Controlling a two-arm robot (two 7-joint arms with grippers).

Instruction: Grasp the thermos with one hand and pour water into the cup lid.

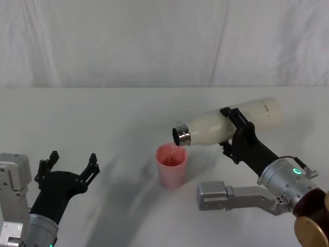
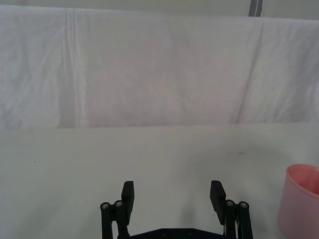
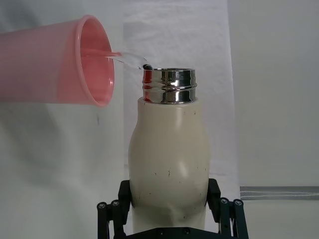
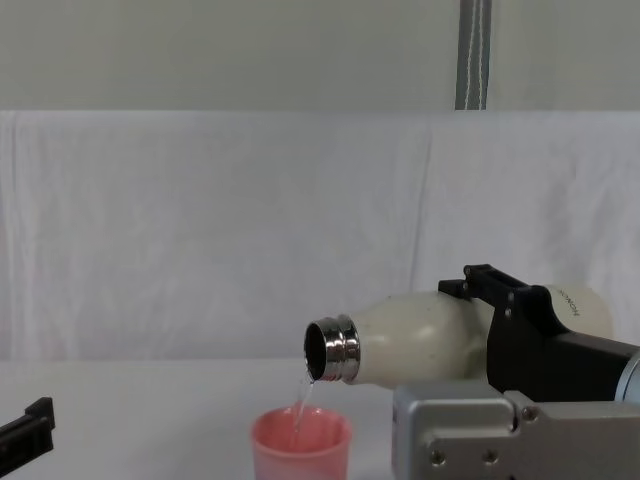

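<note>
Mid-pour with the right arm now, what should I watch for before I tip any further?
The stream from the thermos enters near the rim of the cup lid, so more tilt may overshoot onto the table. The cup lid stands free; a bump could topple it. The right gripper holds mid-body, so the thermos might slip.

Staged lab or test booth, white cloth backdrop (image 4: 200,230), white-covered table (image 1: 103,118), plain wall above

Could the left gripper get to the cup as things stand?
Probably yes, from its own side: the left gripper is open with bare table up to the cup. From above, the thermos, pouring in the right gripper, blocks it.
</note>
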